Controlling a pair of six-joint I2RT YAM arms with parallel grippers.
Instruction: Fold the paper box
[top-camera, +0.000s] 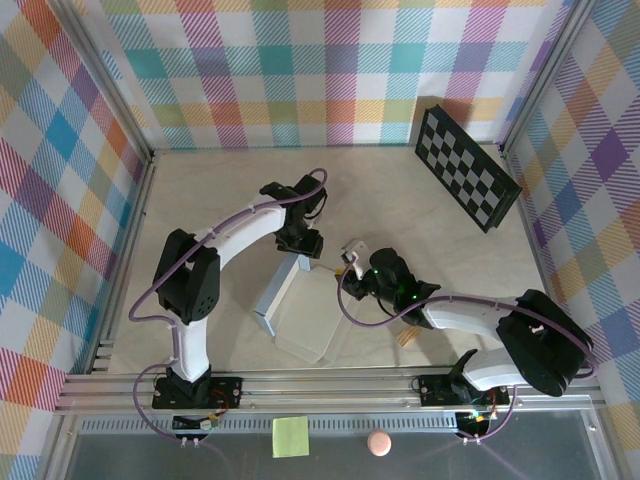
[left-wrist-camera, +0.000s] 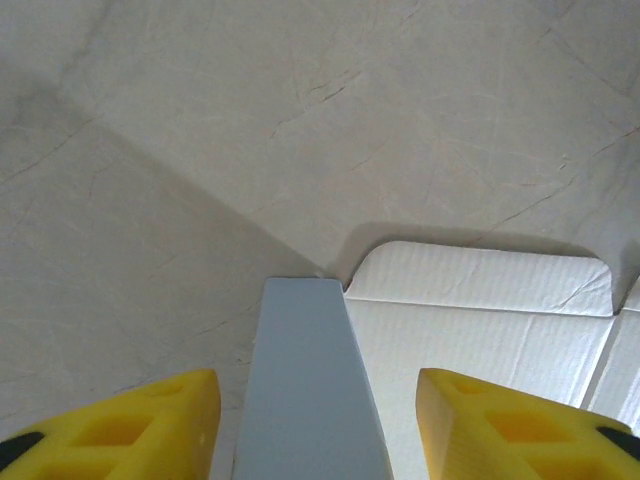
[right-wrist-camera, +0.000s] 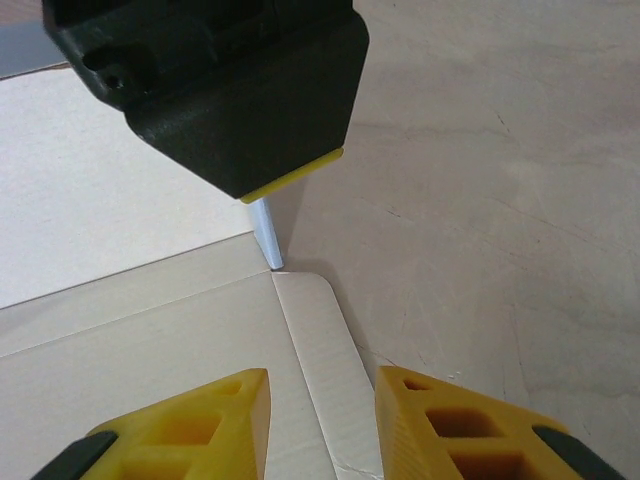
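The paper box (top-camera: 303, 312) lies half folded at the table's middle, a pale sheet with one long grey wall (top-camera: 280, 290) standing up on its left side. My left gripper (top-camera: 300, 242) hangs over that wall's far end. In the left wrist view the left gripper (left-wrist-camera: 318, 430) is open, and the grey wall (left-wrist-camera: 305, 380) runs between its yellow fingers (left-wrist-camera: 130, 430) with a gap on each side. My right gripper (top-camera: 350, 268) is at the box's far right corner. It (right-wrist-camera: 320, 430) is open above a small flat flap (right-wrist-camera: 320, 335).
A black-and-white checkerboard panel (top-camera: 467, 167) leans at the back right. A yellow-green sticky note (top-camera: 290, 436) and a pink ball (top-camera: 378, 443) lie on the front ledge. Plaid walls (top-camera: 70, 150) close in the table on three sides.
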